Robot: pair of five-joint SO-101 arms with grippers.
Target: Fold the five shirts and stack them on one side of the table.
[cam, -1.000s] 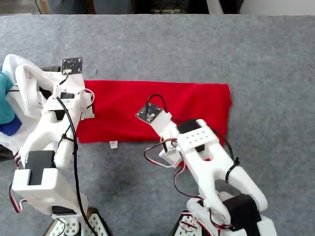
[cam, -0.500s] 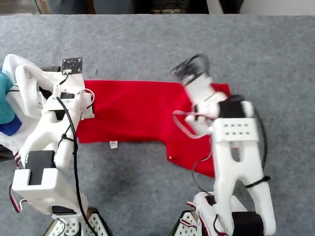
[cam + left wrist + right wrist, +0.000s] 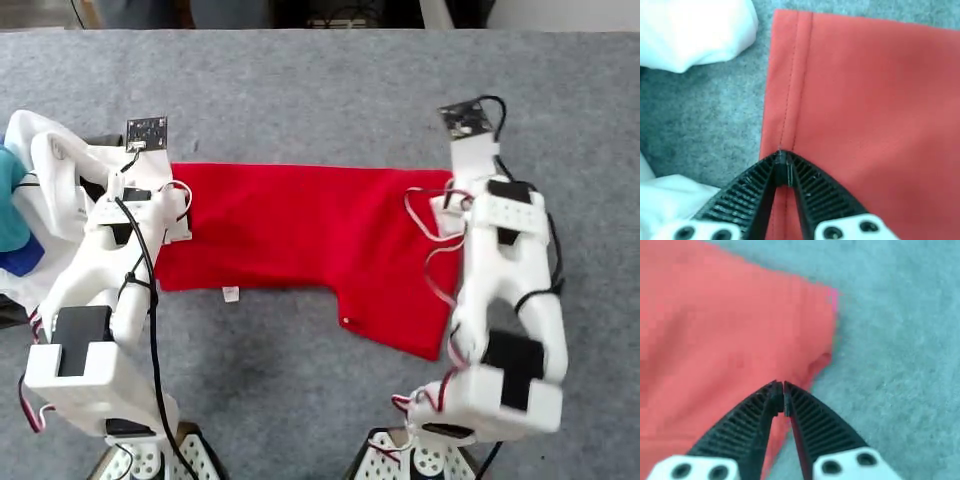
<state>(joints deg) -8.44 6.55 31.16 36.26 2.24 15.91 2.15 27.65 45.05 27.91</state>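
A red shirt point(image 3: 300, 230) lies spread flat across the middle of the grey table. My left gripper point(image 3: 178, 222) is at the shirt's left edge. In the left wrist view that gripper point(image 3: 782, 156) is shut, with its tips resting on the stitched hem of the red shirt point(image 3: 865, 100). My right gripper point(image 3: 458, 185) is at the shirt's far right corner. In the right wrist view it point(image 3: 780, 386) is shut with nothing in it, just above the red shirt point(image 3: 715, 315) near the corner.
A loose pile of other shirts sits at the table's left edge: white point(image 3: 50, 170), teal point(image 3: 10, 190) and blue point(image 3: 20, 255). White cloth point(image 3: 690, 30) lies close beside the red hem. Bare grey table point(image 3: 580, 120) stretches behind and to the right.
My right arm has swung from the middle of the red shirt to its far right corner, uncovering the lower right part of the shirt. The left arm has kept still.
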